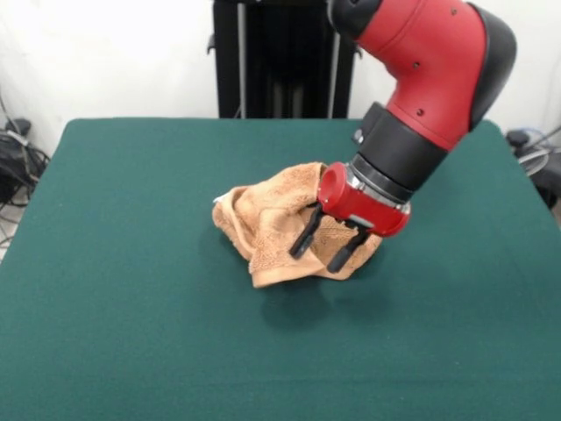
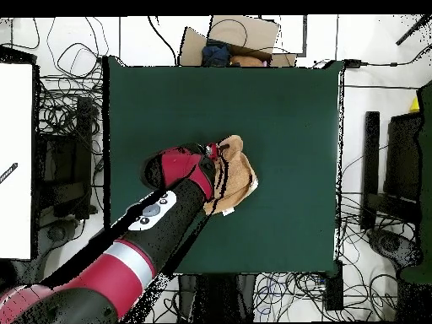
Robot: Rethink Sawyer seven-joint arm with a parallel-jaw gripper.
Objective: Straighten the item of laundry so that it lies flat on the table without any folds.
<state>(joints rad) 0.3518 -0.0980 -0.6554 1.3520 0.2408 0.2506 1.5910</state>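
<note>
The item of laundry (image 1: 267,219), a light orange-tan terry towel, lies crumpled in a bunched heap near the middle of the dark green table (image 1: 131,263). My gripper (image 1: 316,260) hangs tilted over the heap's right side. Its two black fingers (image 1: 305,239) stand apart and open in front of the cloth, and nothing shows pinched between them. In the overhead view the towel (image 2: 240,173) pokes out from under the arm, and the gripper (image 2: 219,169) rests at the towel's left edge. The arm hides part of the cloth. The table (image 2: 287,110) reaches far beyond the towel on all sides.
A black stand (image 1: 280,61) rises behind the table's far edge. Tangled cables (image 2: 67,118) and equipment ring the table in the overhead view. A cardboard box (image 2: 240,38) sits past one edge and a white panel (image 2: 17,160) lies beyond another.
</note>
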